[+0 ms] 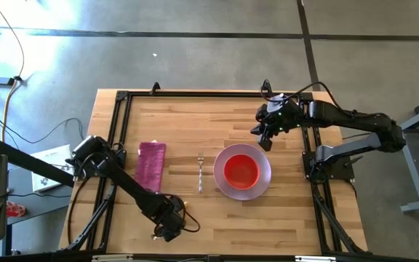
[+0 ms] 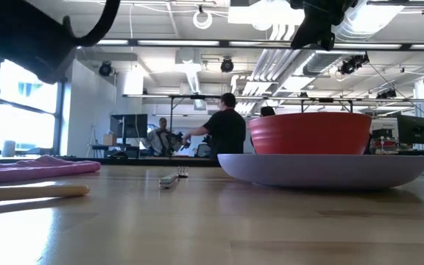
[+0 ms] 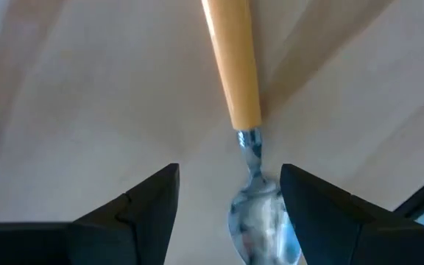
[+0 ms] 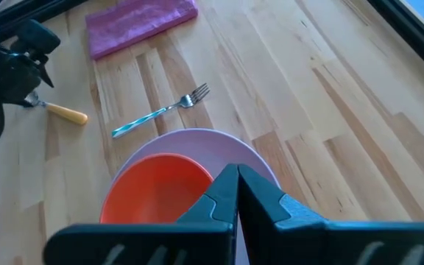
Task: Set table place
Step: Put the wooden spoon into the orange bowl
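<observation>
The lilac plate (image 1: 265, 183) sits right of the table's middle with the red bowl (image 1: 241, 171) standing in it. The silver fork (image 1: 201, 172) lies flat just left of the plate, and the magenta napkin (image 1: 151, 166) lies flat further left. The wooden-handled spoon (image 3: 234, 66) lies flat near the near edge; its handle (image 4: 66, 112) sticks out from under my left gripper (image 1: 169, 224). That gripper (image 3: 227, 213) is open, with its fingers on either side of the spoon's metal bowl end. My right gripper (image 1: 262, 138) is shut and hangs in the air beyond the plate. My left gripper comes from above with its open fingers astride the spoon's metal bowl end (image 3: 260, 221). One finger (image 3: 322, 213) stands right beside the bowl; whether it touches, I cannot tell. The spoon lies flat on the table.
The black metal frame (image 1: 118, 131) edges the table (image 1: 217, 116). Bare wood lies along the far side and near the front right (image 1: 268, 225). In the low view, people (image 2: 223, 129) stand in the room behind the table.
</observation>
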Robot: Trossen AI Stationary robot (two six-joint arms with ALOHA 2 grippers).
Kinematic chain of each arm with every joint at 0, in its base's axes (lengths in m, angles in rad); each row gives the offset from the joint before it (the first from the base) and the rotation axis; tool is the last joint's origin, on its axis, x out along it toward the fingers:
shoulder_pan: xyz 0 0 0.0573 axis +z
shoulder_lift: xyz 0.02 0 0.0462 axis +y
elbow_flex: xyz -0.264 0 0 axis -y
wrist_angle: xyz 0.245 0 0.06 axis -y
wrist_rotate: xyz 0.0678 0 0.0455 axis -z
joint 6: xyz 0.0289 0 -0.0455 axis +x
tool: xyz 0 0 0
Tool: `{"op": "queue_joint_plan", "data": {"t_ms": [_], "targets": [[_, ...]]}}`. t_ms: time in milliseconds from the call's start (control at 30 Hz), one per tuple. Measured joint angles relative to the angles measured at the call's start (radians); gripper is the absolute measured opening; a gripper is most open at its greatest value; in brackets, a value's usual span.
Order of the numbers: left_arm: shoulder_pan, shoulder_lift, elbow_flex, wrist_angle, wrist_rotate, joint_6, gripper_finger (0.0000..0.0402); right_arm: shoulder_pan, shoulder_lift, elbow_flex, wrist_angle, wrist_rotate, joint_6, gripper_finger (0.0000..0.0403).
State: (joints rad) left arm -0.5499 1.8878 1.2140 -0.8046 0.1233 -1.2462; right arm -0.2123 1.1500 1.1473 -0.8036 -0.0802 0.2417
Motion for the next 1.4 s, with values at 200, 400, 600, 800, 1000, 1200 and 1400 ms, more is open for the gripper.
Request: {"op": "queue_joint_plan", "data": {"t_ms": [200, 400, 600, 800, 1000, 1200, 1400], "targets": [[-0.001, 0.01, 0.0, 0.004, 0.01, -0.022, 0.0228, -0.005, 0.0, 0.0, 0.0, -0.001, 0.0, 0.0], [0.0, 0.032, 0.0, 0.021, -0.001, -0.045, 0.0228, -0.005, 0.0, 0.0, 0.0, -0.002, -0.009, 0.0], [0.0, 0.067, 0.003, 0.039, 0.019, -0.045, 0.0228, -0.005, 0.0, 0.0, 0.003, -0.002, -0.01, 0.0], [0.001, 0.07, 0.004, 0.028, 0.017, -0.044, 0.0223, -0.005, 0.0, 0.0, 0.008, -0.002, -0.009, 0.0], [0.0, 0.071, 0.003, 0.011, 0.014, -0.042, 0.0169, -0.005, 0.0, 0.0, 0.008, -0.002, -0.007, 0.0], [0.001, 0.073, 0.005, -0.007, 0.009, -0.024, 0.004, -0.005, 0.0, 0.0, 0.008, -0.002, -0.007, 0.0], [0.009, 0.085, 0.075, -0.083, -0.064, 0.025, 0.0024, -0.005, 0.0, 0.0, 0.009, -0.002, -0.007, 0.0]]}}
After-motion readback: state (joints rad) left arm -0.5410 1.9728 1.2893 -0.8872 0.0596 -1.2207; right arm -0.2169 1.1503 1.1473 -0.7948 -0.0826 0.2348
